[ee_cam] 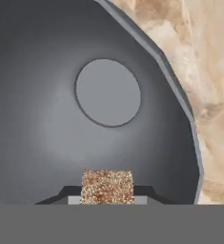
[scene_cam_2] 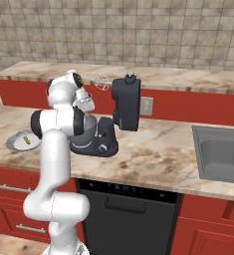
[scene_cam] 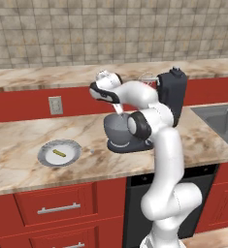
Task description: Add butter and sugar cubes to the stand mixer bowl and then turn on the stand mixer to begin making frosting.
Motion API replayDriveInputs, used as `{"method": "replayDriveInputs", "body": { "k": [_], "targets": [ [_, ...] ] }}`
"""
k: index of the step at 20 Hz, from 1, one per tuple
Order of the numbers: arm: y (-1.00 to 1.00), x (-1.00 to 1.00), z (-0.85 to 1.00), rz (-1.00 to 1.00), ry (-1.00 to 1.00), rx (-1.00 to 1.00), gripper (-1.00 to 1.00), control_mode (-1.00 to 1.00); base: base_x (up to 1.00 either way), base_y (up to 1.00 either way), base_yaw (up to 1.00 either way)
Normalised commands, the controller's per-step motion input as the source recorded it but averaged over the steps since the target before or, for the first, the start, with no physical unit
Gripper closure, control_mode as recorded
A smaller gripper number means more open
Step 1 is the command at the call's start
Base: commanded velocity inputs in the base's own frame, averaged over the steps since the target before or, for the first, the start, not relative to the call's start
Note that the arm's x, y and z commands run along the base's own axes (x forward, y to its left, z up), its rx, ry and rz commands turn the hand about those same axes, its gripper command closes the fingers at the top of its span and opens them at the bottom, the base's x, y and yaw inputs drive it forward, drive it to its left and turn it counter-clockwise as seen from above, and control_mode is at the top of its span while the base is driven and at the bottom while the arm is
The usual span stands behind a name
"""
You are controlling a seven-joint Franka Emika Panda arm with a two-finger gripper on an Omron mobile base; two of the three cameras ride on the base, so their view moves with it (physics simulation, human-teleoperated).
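A speckled tan sugar cube sits pinched between my gripper's dark fingertips, directly over the inside of the grey stand mixer bowl. From the base, my gripper points down just above the bowl on the black stand mixer, whose head is tilted back with the whisk raised. To the left, the thin yellow butter lies on a grey-rimmed plate. The right base view shows the bowl, mixer and butter too.
A steel sink is set into the marble counter at the right. A raised back ledge and red wall with an outlet run behind the mixer. My own arm stands between the base and the bowl.
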Motion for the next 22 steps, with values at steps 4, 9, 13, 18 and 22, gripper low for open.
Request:
{"method": "replayDriveInputs", "body": {
  "k": [4, 9, 13, 18, 22],
  "targets": [
    [-0.41, -0.60, -0.33, 0.03, -0.04, 0.00, 1.00, -1.00, 0.00, 0.00, 0.00],
    [0.13, -0.47, -0.36, 0.02, -0.15, 0.01, 1.00, -1.00, 0.00, 0.00, 0.00],
    [0.32, -0.28, -0.16, 0.01, -0.24, 0.05, 1.00, -1.00, 0.00, 0.00, 0.00],
    [0.39, 0.06, -0.29, 0.00, -0.09, 0.01, 1.00, -1.00, 0.00, 0.00, 0.00],
    [0.38, 0.40, -0.45, 0.00, 0.00, 0.00, 1.00, -1.00, 0.00, 0.00, 0.00]
  ]
}}
